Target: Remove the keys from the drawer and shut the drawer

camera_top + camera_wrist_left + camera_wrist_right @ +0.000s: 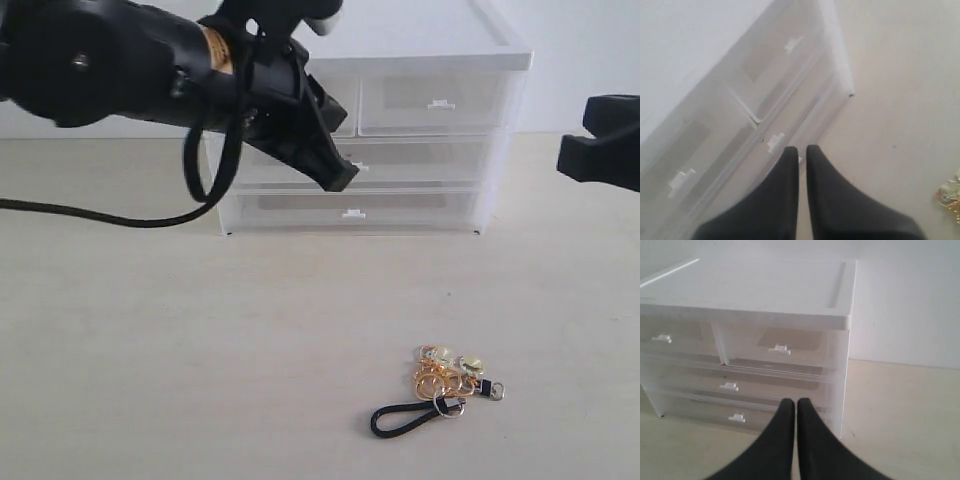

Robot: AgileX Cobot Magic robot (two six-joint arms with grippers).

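Keys (440, 390) are lying clear of both end effectors. The left end effector (338, 178), fingers pressed together, is hovering before the drawer unit (400, 40). The right end effector (792, 401), likewise pressed together, is facing the drawer (435, 103), which is sitting flush. The keys are resting on the worktop (150, 330) near its front edge, right of middle.

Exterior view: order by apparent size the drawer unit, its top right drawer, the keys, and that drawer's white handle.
1. The drawer unit, clearly largest.
2 and 3. The top right drawer and the keys with their strap span about alike. The keys lie nearer the camera, so I leave these unranked.
4. The white handle, smallest.
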